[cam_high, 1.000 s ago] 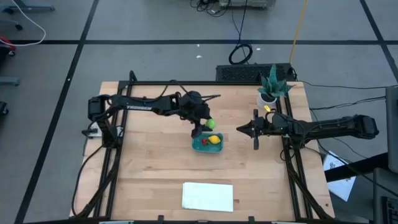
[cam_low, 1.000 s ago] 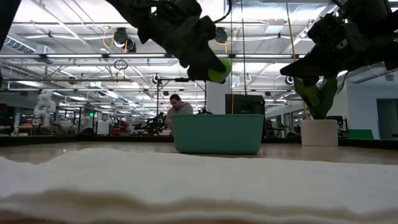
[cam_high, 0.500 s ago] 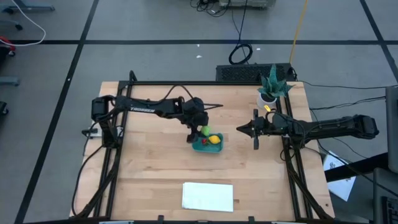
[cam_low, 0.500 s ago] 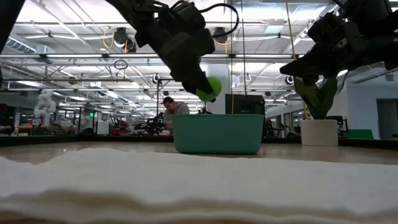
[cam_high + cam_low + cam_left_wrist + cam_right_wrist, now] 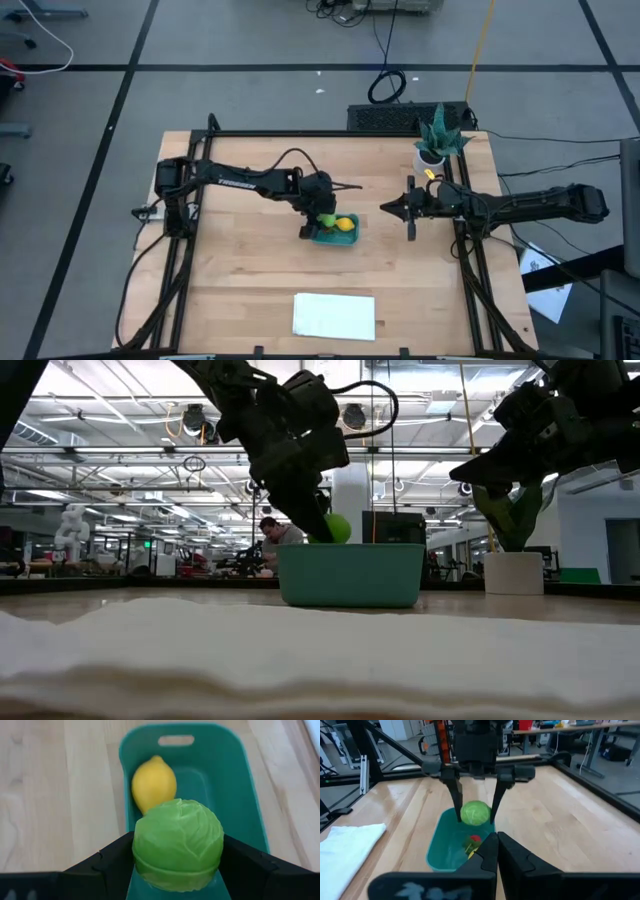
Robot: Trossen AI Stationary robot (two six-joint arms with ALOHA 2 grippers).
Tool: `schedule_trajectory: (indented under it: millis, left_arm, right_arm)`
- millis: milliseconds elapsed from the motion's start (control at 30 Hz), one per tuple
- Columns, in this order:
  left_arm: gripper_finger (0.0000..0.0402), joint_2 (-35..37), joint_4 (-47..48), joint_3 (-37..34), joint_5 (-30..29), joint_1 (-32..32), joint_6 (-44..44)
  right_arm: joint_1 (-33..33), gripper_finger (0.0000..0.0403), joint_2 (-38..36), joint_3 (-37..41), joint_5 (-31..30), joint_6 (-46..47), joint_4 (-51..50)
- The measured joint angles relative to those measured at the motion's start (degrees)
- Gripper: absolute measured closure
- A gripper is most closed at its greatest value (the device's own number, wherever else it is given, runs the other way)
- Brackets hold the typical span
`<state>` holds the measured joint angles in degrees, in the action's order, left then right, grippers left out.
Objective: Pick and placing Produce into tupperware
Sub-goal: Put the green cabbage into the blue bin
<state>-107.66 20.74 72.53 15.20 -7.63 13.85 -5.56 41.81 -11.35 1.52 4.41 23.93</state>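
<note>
The left gripper [image 5: 324,220] holds the bright green round ball [image 5: 178,843] between its jaws – just above the small teal-blue plastic tub [image 5: 336,233] mid-counter, where the yellow lemon-like oval [image 5: 153,783] lies. The right gripper [image 5: 388,208] hovers right of the tub – jaws closed, empty.

From above, we see our left gripper [image 5: 318,215] over the left end of the teal tupperware [image 5: 335,236], holding the green ball [image 5: 327,220] just above the tub. The yellow lemon [image 5: 345,224] lies inside it at the right end. Our right gripper [image 5: 388,208] waits well apart to the right, hovering over the counter [image 5: 240,280], pointing toward the tub. A potted plant [image 5: 436,138] stands at the far right corner, and a white sheet [image 5: 334,315] lies near the front edge
</note>
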Motion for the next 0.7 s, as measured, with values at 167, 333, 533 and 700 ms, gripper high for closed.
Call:
schedule_trajectory:
  millis: [167,333,533,700]
  left_arm:
    - [0.0144,-0.5,1.2,0.0,-0.3,-0.2,0.0]
    - [0.0144,-0.5,2.9,0.0,-0.3,-0.1,1.1]
    - [0.0144,-0.5,3.9,0.0,-0.3,-0.1,1.1]
    - [0.0144,-0.5,3.8,0.0,-0.3,0.1,2.1]
  right_arm:
    - [0.0,0.0403,0.7,0.0,0.0,0.3,0.1]
    - [0.0,0.0403,1.3,0.0,0.0,0.3,1.0]
    - [0.0,0.0403,1.3,0.0,0.0,0.3,1.1]
    - [0.0,0.0403,1.3,0.0,0.0,0.3,1.1]
